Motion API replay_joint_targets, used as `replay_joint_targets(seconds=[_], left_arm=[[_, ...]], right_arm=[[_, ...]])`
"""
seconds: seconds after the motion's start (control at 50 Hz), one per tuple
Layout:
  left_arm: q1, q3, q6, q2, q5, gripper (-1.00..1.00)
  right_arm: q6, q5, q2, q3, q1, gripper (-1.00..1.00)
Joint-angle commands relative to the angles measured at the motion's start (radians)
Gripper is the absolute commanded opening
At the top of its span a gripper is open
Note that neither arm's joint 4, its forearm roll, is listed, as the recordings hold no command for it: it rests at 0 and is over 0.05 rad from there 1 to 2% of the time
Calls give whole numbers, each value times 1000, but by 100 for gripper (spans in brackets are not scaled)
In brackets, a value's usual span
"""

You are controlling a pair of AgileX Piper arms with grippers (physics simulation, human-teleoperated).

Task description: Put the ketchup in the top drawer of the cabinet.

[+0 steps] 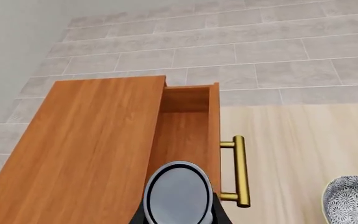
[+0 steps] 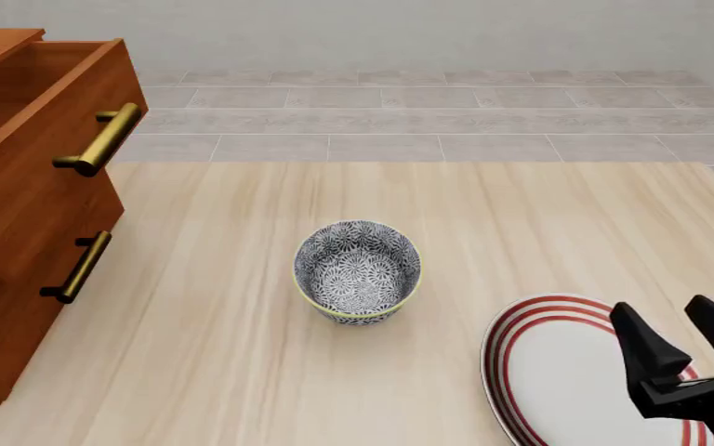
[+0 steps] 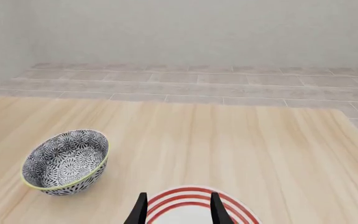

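The L end effector (image 1: pixel 179 215) looks clamped on the ketchup (image 1: pixel 177 196): dark fingers sit tight on both sides of the can. Only its grey top shows, so the can stands upright w/ its long way pointing down, the same way the fingers point.

The big thing for the next move: the top drawer (image 1: pixel 214 116) is pulled out and its open box lies right under the can, just past it. The can hangs over the drawer, near the front wall w/ the brass handle (image 1: pixel 240 170), and not over the cabinet (image 1: pixel 86 149) top next to it. So I think it only needs to go down and be let go. Going crooked could bump the front wall.

The L arm is the near one. The R end effector (image 2: pixel 658 307) has its fingers apart, holds nothing, and hangs over the plate (image 2: pixel 543 372), far from the drawer.

Count: 1 ketchup, 1 cabinet, 2 drawers (top open, lower drawer (image 2: pixel 29 279) shut), 2 handles, 1 bowl (image 2: pixel 357 271), 1 plate, all on 1 counter (image 2: pixel 519 223).
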Motion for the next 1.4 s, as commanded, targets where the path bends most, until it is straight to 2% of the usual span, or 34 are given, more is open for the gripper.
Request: replay_joint_targets(seconds=[0.02,0.68,0.7,1.06,1.4], left_arm=[[11,21,36,6,-27,-100],[-4,33,29,-8,-25,-100],[-3,40,34,-9,-28,100],[-1,63,45,-10,-42,100],[-45,-8,50,-87,54,100]], right_arm=[[-2,-4,8,0,1,100],[-1,-7,12,0,1,100],[-1,-7,14,0,1,100],[-3,-12,22,0,3,100],[-4,-14,26,0,5,100]])
